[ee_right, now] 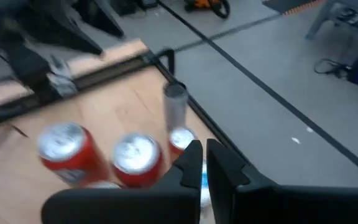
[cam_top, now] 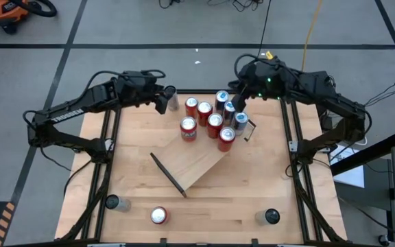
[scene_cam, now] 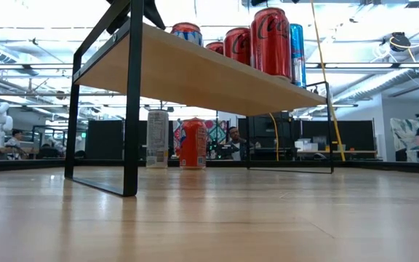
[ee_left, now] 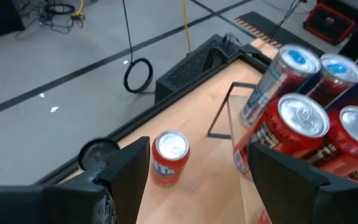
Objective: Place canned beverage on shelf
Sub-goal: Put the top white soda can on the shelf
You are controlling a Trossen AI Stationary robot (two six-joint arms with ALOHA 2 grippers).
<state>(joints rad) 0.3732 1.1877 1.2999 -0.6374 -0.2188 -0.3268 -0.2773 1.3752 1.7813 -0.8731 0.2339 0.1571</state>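
Red Coca-Cola cans stand on the shelf. My left claw, jaws wide and empty, hovers beside its far end; my right claw is pinched closed above the cans.

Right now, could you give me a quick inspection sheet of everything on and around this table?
Surface: light-wood tabletop with black frame.
Job's things: light-wood shelf board with black end brackets, red and blue drink cans clustered on its far end.
Clutter: red can near the front edge, two dark round objects beside the front corners, slim silver can.
Grippers: left gripper open, empty, above the table's far left; right gripper shut, over the can cluster.
Cables: several on the floor.
Surroundings: grey floor, orange vacuum, people seated far behind.
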